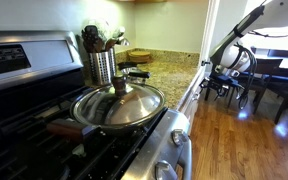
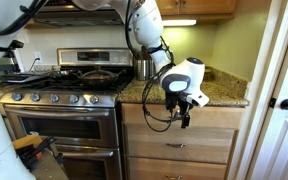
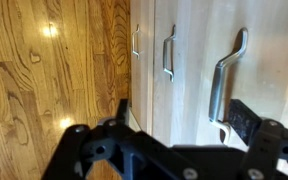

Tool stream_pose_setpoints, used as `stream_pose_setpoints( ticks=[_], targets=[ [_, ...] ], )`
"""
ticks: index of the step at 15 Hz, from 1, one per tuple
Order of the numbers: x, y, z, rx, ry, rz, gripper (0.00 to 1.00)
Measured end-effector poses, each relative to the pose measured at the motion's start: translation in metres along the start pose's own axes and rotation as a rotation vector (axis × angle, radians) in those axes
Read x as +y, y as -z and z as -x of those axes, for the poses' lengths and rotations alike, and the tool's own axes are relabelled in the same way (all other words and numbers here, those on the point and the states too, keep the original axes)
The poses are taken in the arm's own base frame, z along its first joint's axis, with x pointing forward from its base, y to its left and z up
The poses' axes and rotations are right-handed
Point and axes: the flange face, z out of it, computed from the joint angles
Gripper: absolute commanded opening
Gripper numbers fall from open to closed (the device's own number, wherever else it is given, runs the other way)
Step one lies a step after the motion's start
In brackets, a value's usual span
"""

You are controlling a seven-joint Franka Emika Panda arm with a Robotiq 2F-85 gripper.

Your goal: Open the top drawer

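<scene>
The top drawer (image 2: 219, 117) is a wide, shallow, pale-fronted drawer just under the granite counter, and it is closed, so its inside is hidden. In the wrist view its curved metal handle (image 3: 227, 75) is the nearest of three handles, on the drawer front (image 3: 194, 70). My gripper (image 3: 184, 122) is open right in front of this drawer. Its two dark fingers stand either side of the handle's lower end, which is close to the right-hand finger. The gripper also shows in both exterior views (image 2: 187, 118) (image 1: 222, 76), below the counter edge.
A steel stove (image 2: 59, 115) with knobs stands beside the cabinet. On it is a lidded pan (image 1: 119, 105), with a utensil holder (image 1: 102, 65) behind. The lower drawers (image 2: 179, 147) have handles (image 3: 168, 50). Beyond are wood floor (image 3: 54, 70), a dining table and chairs (image 1: 274, 75), and a door (image 2: 284, 100).
</scene>
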Motion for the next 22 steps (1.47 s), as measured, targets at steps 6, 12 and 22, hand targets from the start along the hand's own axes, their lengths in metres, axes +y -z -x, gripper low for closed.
stream_pose_setpoints(
  ticks=[6, 12, 22],
  targets=[
    [-0.008, -0.019, -0.008, -0.008, -0.011, -0.002, 1.0],
    [-0.015, -0.022, -0.009, -0.029, -0.012, 0.001, 0.75],
    [-0.03, -0.02, -0.014, -0.053, -0.022, -0.006, 0.11]
  ],
)
